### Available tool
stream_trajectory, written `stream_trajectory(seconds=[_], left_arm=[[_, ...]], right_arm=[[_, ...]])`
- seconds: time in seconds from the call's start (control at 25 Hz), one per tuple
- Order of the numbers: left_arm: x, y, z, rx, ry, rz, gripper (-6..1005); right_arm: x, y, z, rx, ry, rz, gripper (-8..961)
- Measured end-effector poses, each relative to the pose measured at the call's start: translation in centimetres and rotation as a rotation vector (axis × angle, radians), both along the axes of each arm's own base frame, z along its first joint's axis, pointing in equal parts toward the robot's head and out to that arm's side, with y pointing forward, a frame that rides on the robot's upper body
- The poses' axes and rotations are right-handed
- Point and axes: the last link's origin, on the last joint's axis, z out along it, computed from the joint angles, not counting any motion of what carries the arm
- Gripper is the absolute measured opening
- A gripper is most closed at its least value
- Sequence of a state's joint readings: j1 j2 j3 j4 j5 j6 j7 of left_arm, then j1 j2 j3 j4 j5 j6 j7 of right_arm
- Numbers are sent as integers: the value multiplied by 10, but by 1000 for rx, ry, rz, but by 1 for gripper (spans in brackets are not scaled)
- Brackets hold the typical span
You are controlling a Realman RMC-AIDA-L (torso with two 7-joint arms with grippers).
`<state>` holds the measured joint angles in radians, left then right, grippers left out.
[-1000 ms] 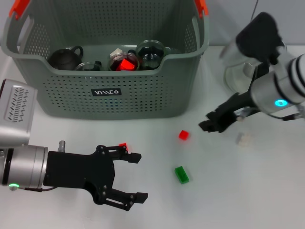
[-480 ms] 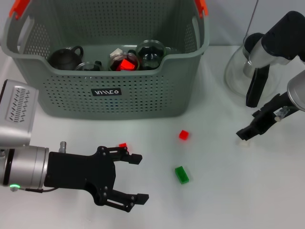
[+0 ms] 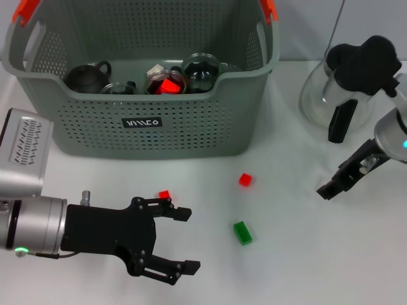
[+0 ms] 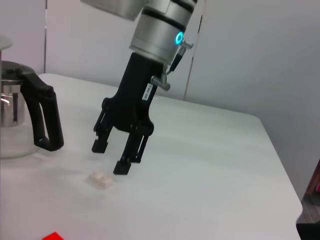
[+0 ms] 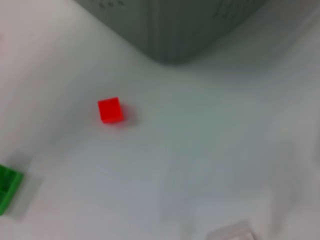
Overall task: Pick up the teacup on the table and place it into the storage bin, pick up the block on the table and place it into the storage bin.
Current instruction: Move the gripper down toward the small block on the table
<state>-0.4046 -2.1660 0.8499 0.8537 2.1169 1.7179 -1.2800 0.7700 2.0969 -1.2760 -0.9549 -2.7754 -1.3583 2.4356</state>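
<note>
The grey-green storage bin point(image 3: 191, 136) stands at the back. It holds a dark teapot point(image 3: 86, 76), glass teacups point(image 3: 202, 70) and a red block point(image 3: 168, 84). On the table lie a red block point(image 3: 245, 180), a smaller red block point(image 3: 164, 194) and a green block point(image 3: 242, 232). My right gripper point(image 3: 329, 189) is open and low over a small white block point(image 4: 100, 179); the left wrist view shows its fingertips point(image 4: 121, 167) just beside that block. My left gripper point(image 3: 181, 241) is open and empty at the front left, near the small red block.
A glass kettle with a black handle point(image 3: 336, 101) stands at the back right, close behind my right arm. The right wrist view shows the red block point(image 5: 110, 110), the green block point(image 5: 7, 190) and the bin's corner point(image 5: 165, 25).
My right gripper has swung from near the red block rightwards and down to the white block. My left gripper has barely shifted.
</note>
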Motion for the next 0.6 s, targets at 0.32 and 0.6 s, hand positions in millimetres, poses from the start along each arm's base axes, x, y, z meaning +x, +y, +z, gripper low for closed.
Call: stream_trajectory(seconds=[0.32, 0.6], left_arm=[[0, 0, 0, -1, -1, 3, 936], [0, -1, -2, -8, -5, 9, 936]], right_arm=[[5, 7, -15, -3, -11, 3, 776], [7, 9, -17, 4, -14, 7, 770]])
